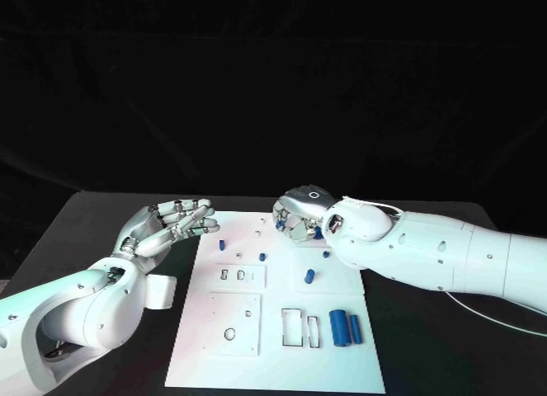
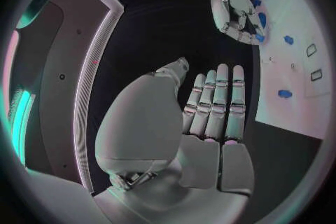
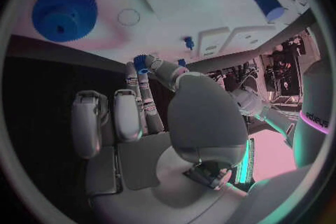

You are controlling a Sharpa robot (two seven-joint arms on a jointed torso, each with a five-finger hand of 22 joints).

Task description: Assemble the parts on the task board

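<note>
The white task board (image 1: 273, 355) lies in the middle of the black table. My right hand (image 1: 302, 216) hovers over the board's far edge, fingers curled down, and pinches a small blue part (image 1: 280, 223) at its fingertips (image 3: 142, 61). My left hand (image 1: 166, 228) is raised off the board's far left corner, fingers together and partly curled, holding nothing. A small blue peg (image 1: 222, 244) and a taller blue peg (image 1: 308, 275) stand on the board. Two blue cylinders (image 1: 345, 327) lie near its right edge. A blue gear (image 3: 64, 11) sits on the board below my right palm.
Rectangular slots (image 1: 294, 327) and small cut-outs (image 1: 233, 274) mark the board's middle. Another tiny blue piece (image 1: 326, 255) sits close to my right forearm (image 1: 440, 252), which crosses the board's far right corner. Black table (image 1: 95, 223) surrounds the board.
</note>
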